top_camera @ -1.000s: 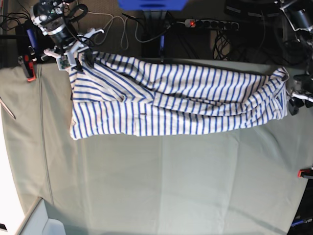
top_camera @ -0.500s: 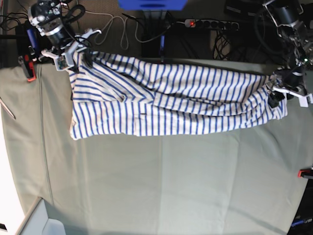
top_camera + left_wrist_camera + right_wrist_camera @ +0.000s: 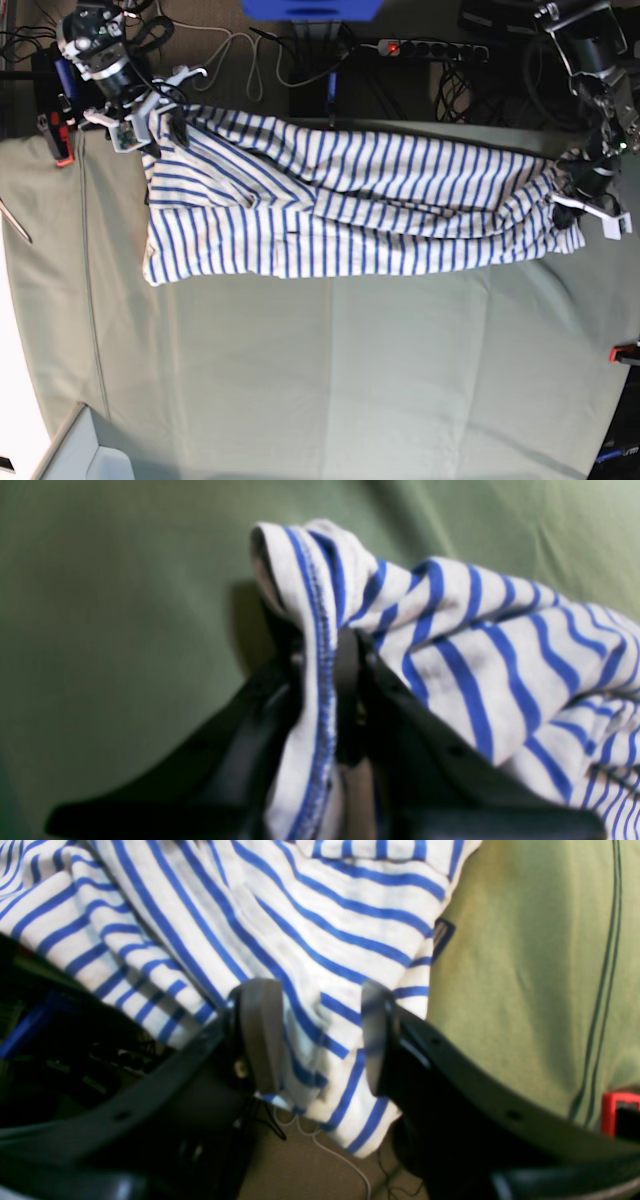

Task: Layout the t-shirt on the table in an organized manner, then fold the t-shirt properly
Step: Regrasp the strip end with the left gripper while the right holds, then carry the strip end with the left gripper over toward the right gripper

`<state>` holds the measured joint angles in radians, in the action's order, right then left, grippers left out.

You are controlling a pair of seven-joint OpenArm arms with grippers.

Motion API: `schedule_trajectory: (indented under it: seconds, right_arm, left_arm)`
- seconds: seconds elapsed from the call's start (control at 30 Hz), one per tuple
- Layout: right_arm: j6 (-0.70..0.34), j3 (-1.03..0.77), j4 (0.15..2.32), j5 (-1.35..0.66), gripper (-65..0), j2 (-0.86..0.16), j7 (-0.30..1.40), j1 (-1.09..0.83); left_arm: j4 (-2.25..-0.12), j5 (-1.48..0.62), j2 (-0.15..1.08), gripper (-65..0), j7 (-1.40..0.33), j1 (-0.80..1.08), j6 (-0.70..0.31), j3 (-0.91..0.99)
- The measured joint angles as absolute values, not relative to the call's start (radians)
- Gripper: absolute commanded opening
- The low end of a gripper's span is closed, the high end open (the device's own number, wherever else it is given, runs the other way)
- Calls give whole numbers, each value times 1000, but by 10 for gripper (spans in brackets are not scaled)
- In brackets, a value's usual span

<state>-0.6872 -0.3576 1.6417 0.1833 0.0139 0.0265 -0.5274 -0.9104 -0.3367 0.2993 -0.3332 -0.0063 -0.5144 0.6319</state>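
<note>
The t-shirt lies stretched across the far part of the table, bunched lengthwise, one end by the table's far corner near the red clamp, the other end at the opposite side. My left hand is pressed together on that opposite end, pinching a stitched edge of the t-shirt between its black fingers; the cloth rises in a small peak above the grip and trails away over the table. My right hand is at the clamp end with its fingers spread, a fold of t-shirt lying between them where the cloth hangs over the table's far edge
</note>
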Motion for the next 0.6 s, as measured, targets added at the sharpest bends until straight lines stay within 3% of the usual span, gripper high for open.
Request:
schedule_trajectory:
  seconds: [0.37, 0.6]
  right_arm:
    - [-687, -356, 1636, 183, -385, 15, 25, -494]
    - [-687, -356, 1636, 183, -385, 17, 30, -485]
  left_arm:
    - [-1006, -336, 395, -648, -340, -65, -520, 632]
    - [-1040, -329, 387, -648, -354, -87, -517, 625]
